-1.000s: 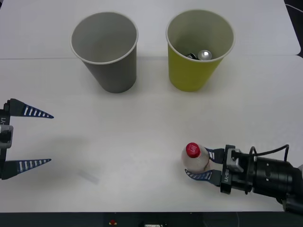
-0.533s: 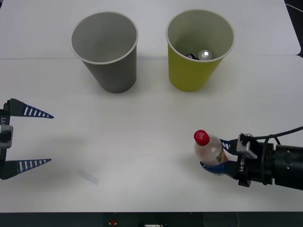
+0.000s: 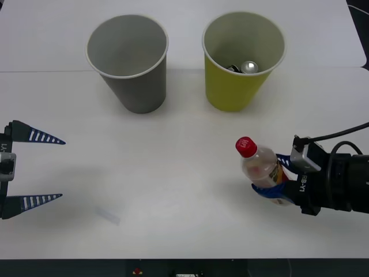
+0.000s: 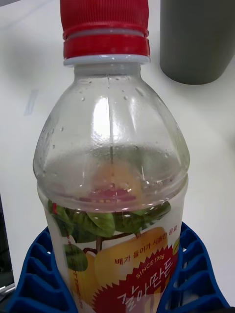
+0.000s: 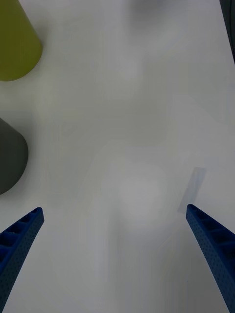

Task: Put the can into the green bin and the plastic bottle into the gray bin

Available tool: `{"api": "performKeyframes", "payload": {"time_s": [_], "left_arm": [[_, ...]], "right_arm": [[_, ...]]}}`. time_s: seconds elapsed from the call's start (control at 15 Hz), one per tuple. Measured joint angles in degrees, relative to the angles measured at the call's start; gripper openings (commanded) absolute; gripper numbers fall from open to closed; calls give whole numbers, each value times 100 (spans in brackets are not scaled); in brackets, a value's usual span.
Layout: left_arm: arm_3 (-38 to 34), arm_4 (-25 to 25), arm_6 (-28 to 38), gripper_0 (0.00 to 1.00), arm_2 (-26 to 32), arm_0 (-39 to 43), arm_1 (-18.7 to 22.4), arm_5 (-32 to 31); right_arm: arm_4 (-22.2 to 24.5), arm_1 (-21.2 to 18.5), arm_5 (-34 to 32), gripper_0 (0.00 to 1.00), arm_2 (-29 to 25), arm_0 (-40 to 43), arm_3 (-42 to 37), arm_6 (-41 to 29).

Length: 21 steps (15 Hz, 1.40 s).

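Plastic bottle [image 3: 262,168] clamped between right gripper [image 3: 279,182] jaws, tilted

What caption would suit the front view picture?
Right gripper lifts the plastic bottle; can sits in green bin.

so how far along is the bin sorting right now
Done: the can lies inside the green bin. In hand: the right gripper is shut on the plastic bottle, off the table. Left: drop it in the gray bin. The left gripper waits open at the left edge.
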Motion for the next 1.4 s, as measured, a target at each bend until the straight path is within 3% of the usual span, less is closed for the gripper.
{"api": "performKeyframes", "payload": {"time_s": [0.27, 0.53, 1.13, 1.4], "left_arm": [[0, 0, 0, 100, 0, 0, 0, 0], [0, 0, 0, 100, 0, 0, 0, 0], [0, 0, 0, 100, 0, 0, 0, 0], [0, 0, 0, 100, 0, 0, 0, 0]], "right_arm": [[28, 0, -591, 0, -77, -760, -144, -846], [187, -15, -629, 0, 8, -1713, -157, -1555], [1110, -37, -630, 0, 1414, -3946, -41, -3606], [1247, 234, -629, 0, 1659, -4979, 918, -3703]]}}
